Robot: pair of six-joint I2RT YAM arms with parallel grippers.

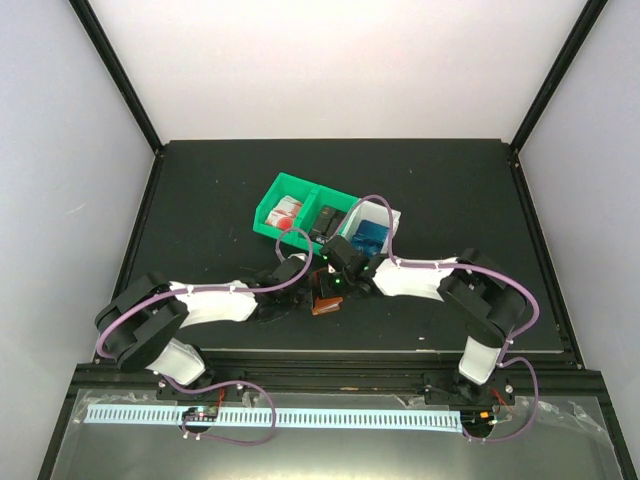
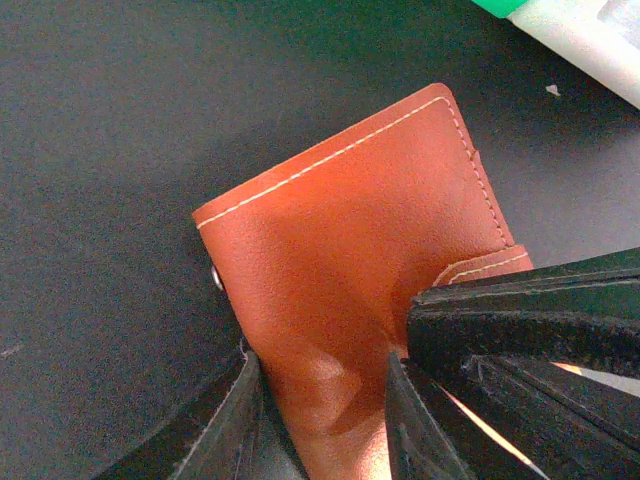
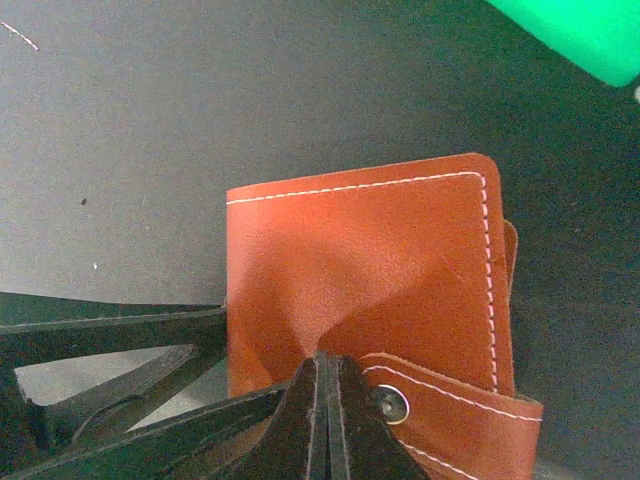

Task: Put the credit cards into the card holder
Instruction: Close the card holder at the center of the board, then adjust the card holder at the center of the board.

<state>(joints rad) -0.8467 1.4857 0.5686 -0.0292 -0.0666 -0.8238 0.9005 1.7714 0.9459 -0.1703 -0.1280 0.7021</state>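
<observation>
The reddish-brown leather card holder lies folded on the black table, in front of the bins. My left gripper is open at the card holder, one finger at its left edge and the other over its top. My right gripper is shut, its joined tips pressed onto the card holder beside the snap tab. From above, both grippers meet over it. The credit cards are in the bins: red-and-white ones, black ones and blue ones.
A green bin and an adjoining white bin stand just behind the card holder. The green bin's corner shows in the right wrist view. Dark frame posts rise at the table's back corners.
</observation>
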